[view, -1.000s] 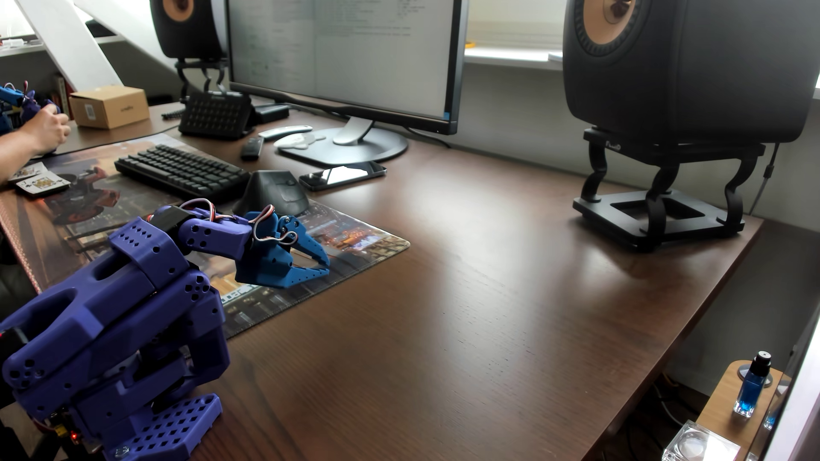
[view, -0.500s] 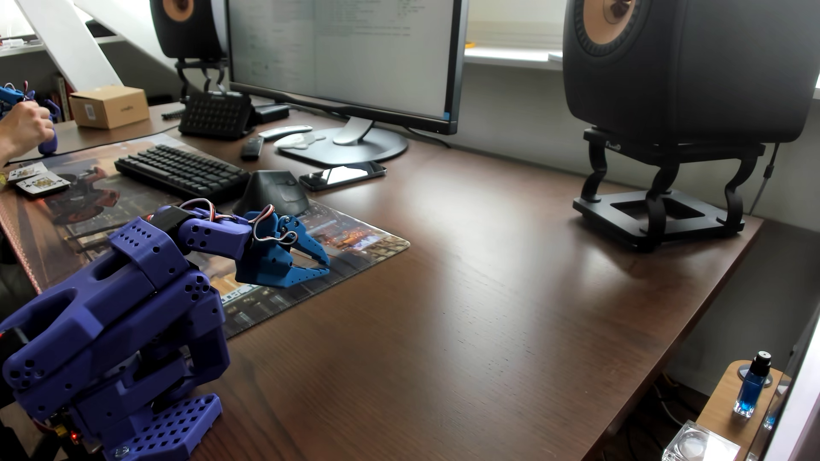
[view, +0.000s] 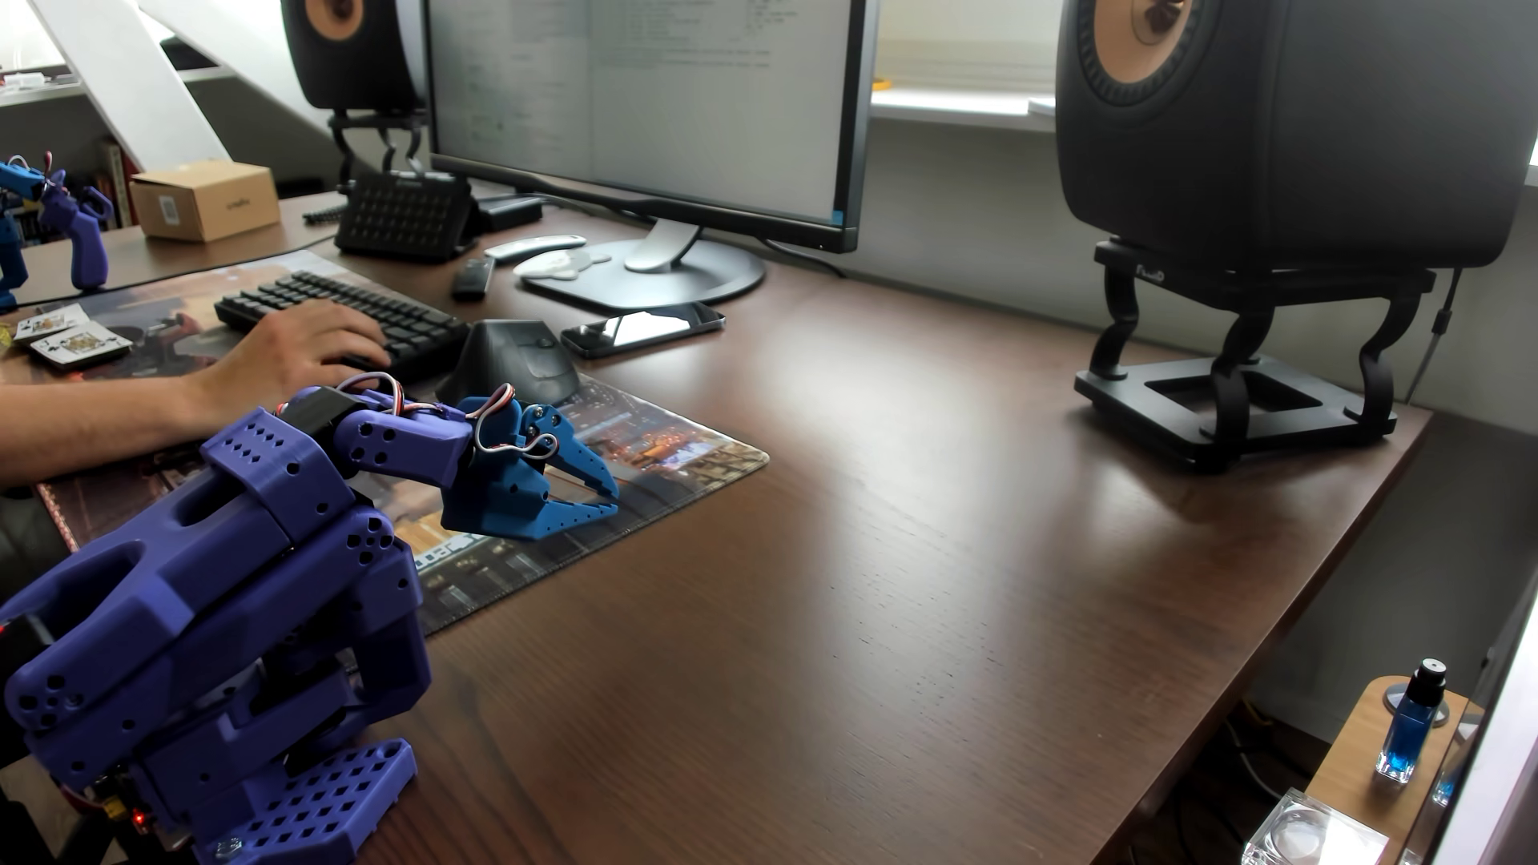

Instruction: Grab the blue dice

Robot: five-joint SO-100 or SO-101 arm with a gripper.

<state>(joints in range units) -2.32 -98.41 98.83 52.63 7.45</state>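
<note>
Presently at rest: purple arm (view: 208,582) folded low at lower left of the other view, base bolted at the near edge of the dark wood surface (view: 832,624). Fingers (view: 582,517) pointing right, hanging just above the right end of the printed desk mat (view: 666,466); tips nearly meeting, only a thin wedge of gap behind them, nothing held.

Blue dice: not found anywhere in this view; place cannot be told.

Person's hand (view: 291,349) resting on the near end of the black keyboard (view: 399,320), forearm reaching in from the left edge behind the arm. Just right of the keyboard, a black vertical mouse (view: 520,366), upright on the mat. Beyond it, a phone (view: 641,328) lying flat, off the mat. Behind, a monitor (view: 641,108) with a lit, pale screen.

Far left: 2 or so face-up playing cards (view: 79,343) on the mat, a 2nd purple arm's handle (view: 79,241), a cardboard box (view: 204,200).

Right side: large black speaker (view: 1290,125) on a black stand (view: 1232,407). Well apart, lower right and off the surface: small glass bottle of blue liquid (view: 1411,732), upright on a wooden stand.
</note>
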